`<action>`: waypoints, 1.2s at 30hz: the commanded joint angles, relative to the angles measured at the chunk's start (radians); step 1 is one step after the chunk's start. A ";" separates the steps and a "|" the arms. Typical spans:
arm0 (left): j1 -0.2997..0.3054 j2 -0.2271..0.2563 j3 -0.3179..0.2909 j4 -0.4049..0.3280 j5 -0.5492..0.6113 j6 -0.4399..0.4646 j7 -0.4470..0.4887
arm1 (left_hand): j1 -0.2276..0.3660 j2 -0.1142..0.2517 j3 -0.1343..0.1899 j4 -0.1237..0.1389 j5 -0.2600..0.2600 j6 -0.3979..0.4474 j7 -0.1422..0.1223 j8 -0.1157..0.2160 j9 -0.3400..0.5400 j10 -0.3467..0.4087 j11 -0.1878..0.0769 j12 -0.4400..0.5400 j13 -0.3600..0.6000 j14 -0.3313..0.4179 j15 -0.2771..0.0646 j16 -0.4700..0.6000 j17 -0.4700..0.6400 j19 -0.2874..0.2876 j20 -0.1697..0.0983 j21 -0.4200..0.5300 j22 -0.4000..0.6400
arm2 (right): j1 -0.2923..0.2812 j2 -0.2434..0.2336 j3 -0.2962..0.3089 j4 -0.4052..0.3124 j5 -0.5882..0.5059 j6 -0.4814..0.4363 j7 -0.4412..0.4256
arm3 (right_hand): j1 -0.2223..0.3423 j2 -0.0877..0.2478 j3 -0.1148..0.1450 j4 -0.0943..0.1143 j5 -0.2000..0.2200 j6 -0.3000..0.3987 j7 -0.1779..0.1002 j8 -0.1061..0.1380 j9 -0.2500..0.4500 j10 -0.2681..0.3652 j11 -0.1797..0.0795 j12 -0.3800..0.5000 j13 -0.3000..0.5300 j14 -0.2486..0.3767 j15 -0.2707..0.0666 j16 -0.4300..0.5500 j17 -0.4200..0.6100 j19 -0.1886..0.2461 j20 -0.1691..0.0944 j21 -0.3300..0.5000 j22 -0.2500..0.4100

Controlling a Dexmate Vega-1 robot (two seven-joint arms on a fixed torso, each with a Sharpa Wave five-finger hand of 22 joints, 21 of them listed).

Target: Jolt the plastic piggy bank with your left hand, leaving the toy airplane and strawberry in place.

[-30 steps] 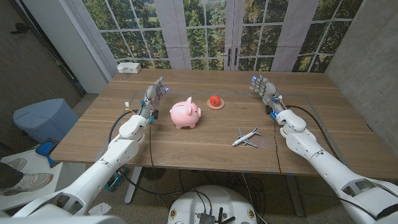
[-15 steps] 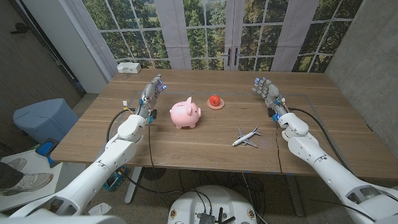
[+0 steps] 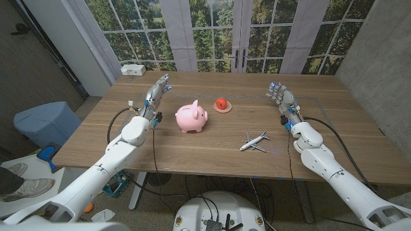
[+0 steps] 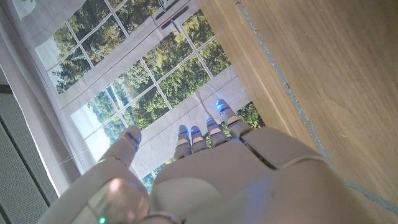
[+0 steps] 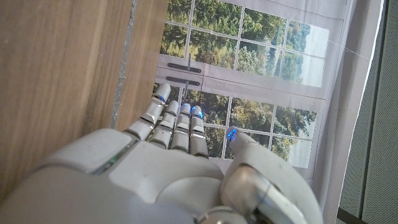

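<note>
Head view — glossy rounded pink piggy bank on wood-grain table, left hand and right hand empty, fingers spread.

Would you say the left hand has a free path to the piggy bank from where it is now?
Probably yes. The left hand is open, off the piggy bank's side, with only bare table between them. The strawberry and toy airplane sit on the bank's far side, out of that path.

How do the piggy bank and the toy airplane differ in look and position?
The piggy bank is pink, round and bulky; the toy airplane is white, thin and low. The piggy bank stands close to the left robot hand, the toy airplane closer to the table's near edge. Both sit untouched on the wooden table.
</note>
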 commanded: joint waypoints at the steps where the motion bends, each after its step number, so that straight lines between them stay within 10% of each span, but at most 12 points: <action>1: -0.023 0.057 0.032 -0.058 0.147 0.055 0.048 | -0.003 -0.038 -0.016 -0.026 -0.004 0.014 -0.003 0.006 0.005 0.014 -0.006 0.002 0.005 0.015 -0.062 0.001 0.001 0.020 -0.063 -0.005 0.001 | -0.044 0.003 0.014 -0.032 -0.011 0.029 -0.050 | -0.017 -0.001 0.006 -0.003 0.002 0.007 0.003 0.004 0.003 0.007 0.002 0.006 0.000 0.015 -0.033 0.005 0.001 0.012 -0.050 -0.008 0.003; 21: -0.056 0.179 0.080 -0.203 0.314 0.244 -0.006 | -0.005 -0.175 -0.088 -0.127 0.002 -0.082 0.014 -0.008 0.010 -0.031 0.011 -0.019 0.010 -0.025 -0.038 -0.013 0.005 0.007 -0.037 -0.058 0.005 | -0.112 0.019 0.032 -0.074 -0.030 0.085 -0.102 | -0.031 -0.005 0.005 -0.007 0.001 0.009 0.009 0.004 0.003 0.012 0.007 0.007 -0.006 0.015 -0.030 0.006 -0.001 0.018 -0.045 -0.019 0.003; 36: -0.048 0.257 0.094 -0.324 0.411 0.334 -0.051 | -0.006 -0.203 -0.124 -0.148 0.016 -0.136 0.033 -0.005 0.012 -0.079 0.018 -0.020 0.012 -0.068 -0.030 -0.014 0.007 -0.019 -0.040 -0.087 0.007 | -0.164 0.025 0.040 -0.112 -0.047 0.119 -0.129 | -0.042 -0.007 0.006 -0.012 0.000 0.009 0.010 0.003 0.003 0.012 0.007 0.008 -0.011 0.016 -0.028 0.007 -0.002 0.022 -0.042 -0.029 0.004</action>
